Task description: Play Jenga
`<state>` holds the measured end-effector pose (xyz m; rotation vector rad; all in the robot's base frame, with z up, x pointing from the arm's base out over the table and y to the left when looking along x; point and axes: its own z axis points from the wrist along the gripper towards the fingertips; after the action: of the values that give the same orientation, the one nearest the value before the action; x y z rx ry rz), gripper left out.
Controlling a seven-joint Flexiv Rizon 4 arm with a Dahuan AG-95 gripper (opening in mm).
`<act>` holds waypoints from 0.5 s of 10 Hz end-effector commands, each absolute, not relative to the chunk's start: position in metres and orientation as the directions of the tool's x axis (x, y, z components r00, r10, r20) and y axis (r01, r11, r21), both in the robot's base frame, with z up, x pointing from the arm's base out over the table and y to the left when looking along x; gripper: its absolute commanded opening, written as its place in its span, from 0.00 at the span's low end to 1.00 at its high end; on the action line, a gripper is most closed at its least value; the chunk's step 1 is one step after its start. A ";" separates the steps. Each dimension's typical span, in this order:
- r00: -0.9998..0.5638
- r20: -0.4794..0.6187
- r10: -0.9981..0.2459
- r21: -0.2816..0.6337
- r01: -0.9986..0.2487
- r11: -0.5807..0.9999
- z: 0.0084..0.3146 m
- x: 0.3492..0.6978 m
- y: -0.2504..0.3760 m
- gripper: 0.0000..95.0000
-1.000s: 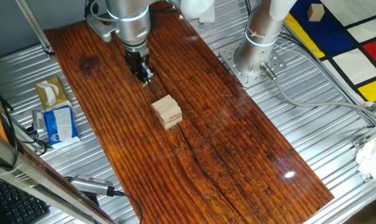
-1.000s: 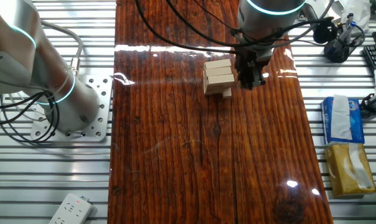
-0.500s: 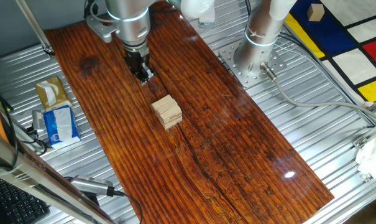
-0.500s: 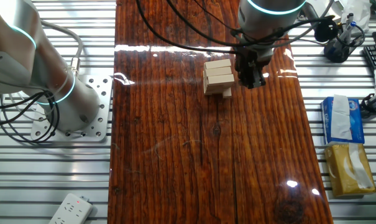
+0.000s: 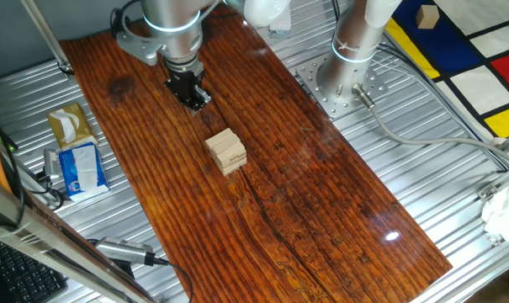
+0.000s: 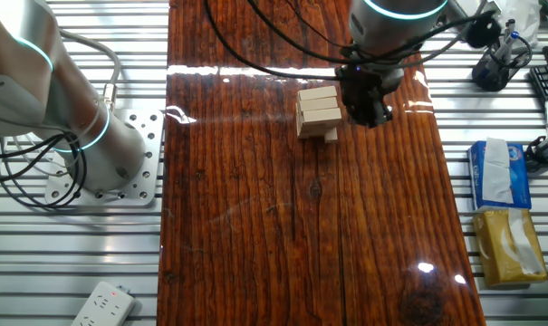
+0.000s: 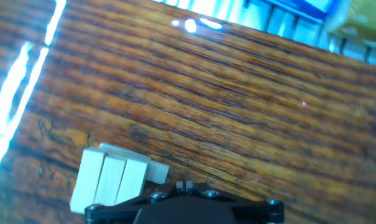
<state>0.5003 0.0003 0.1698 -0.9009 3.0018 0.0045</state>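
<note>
So the big brown table [image 5: 321, 210] holds my Jenga tower [image 5: 225, 151] near its middle. My gripper [image 5: 193, 100] has just turned a bit at the tower's 11 o'clock, near but not touching, maybe lining up a poke. The fingers are shut.

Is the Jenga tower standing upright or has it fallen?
Upright. The Jenga tower stands with its layers stacked, one low block sticking out at the base. The tool is beside it, apart.
</note>
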 end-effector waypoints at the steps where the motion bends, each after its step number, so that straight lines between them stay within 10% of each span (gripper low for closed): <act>1: -0.574 0.005 -0.819 -0.005 -0.819 0.574 0.170 0.500 0.001 0.00; 5: -0.380 0.005 -0.925 0.017 -0.925 0.380 0.167 0.503 0.008 0.00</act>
<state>0.5018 0.0039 0.1686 -1.5027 2.7681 0.0128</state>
